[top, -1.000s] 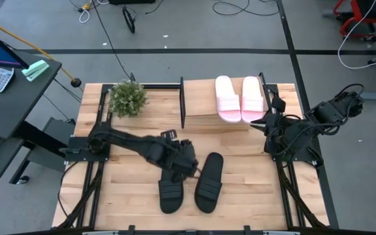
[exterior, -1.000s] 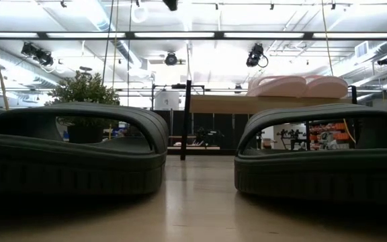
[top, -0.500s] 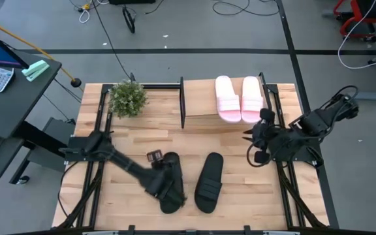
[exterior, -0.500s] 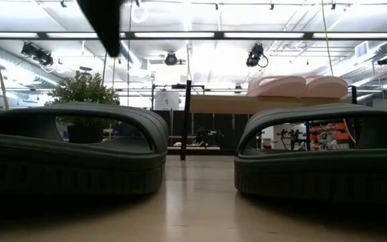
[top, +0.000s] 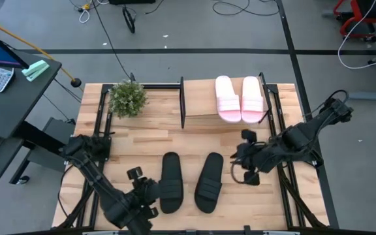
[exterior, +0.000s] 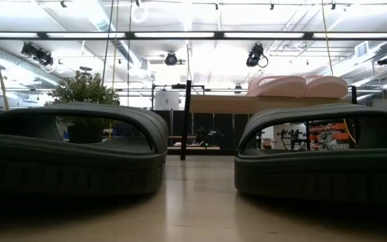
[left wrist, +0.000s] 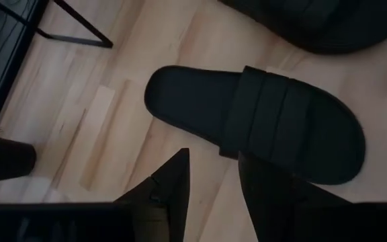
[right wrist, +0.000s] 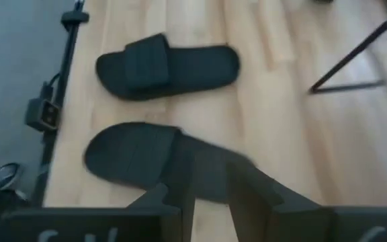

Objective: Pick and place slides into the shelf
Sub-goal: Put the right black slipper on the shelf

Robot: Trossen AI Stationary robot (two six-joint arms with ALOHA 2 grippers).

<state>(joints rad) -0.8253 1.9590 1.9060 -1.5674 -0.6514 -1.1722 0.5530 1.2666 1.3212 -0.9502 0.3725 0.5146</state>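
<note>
Two black slides (top: 170, 181) (top: 209, 181) lie side by side on their soles on the slatted table; they fill the low view's foreground (exterior: 72, 151) (exterior: 321, 151). Two pale pink slides (top: 239, 98) rest on the shelf's (top: 204, 121) plywood top board. My left gripper (top: 150, 196) hovers open just left of the left black slide (left wrist: 261, 121), near the table's front edge. My right gripper (top: 235, 163) hovers open just right of the right black slide (right wrist: 140, 158). Neither has anything between its fingers.
A potted plant (top: 128, 98) stands at the table's far left corner. Black metal uprights (top: 182, 101) carry the shelf. Bare wood lies between the shelf and the black slides.
My left gripper has swung from above the left black slide toward the table's near left corner and sunk a little. My right gripper has come from the table's right edge toward the right black slide, tipping further down. The slides have stayed where they were.
</note>
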